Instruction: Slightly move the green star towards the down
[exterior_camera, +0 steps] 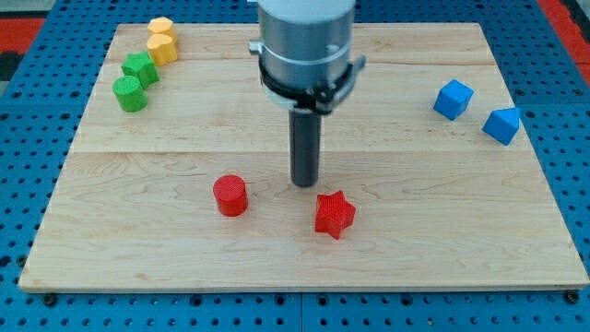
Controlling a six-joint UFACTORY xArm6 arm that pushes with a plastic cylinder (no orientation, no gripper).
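Observation:
The green star point(141, 68) lies at the view's upper left of the wooden board point(415, 231), touching a green cylinder point(128, 94) just below-left of it. Two yellow blocks point(162, 42) sit just above-right of the star. My tip point(305, 183) is near the board's middle, far to the right of and below the green star. The tip stands just above-left of a red star point(334, 215) and to the right of a red cylinder point(230, 195).
Two blue blocks sit at the view's right: a cube point(453, 99) and a second block point(502, 124) to its lower right. The board rests on a blue pegboard surface point(28, 138).

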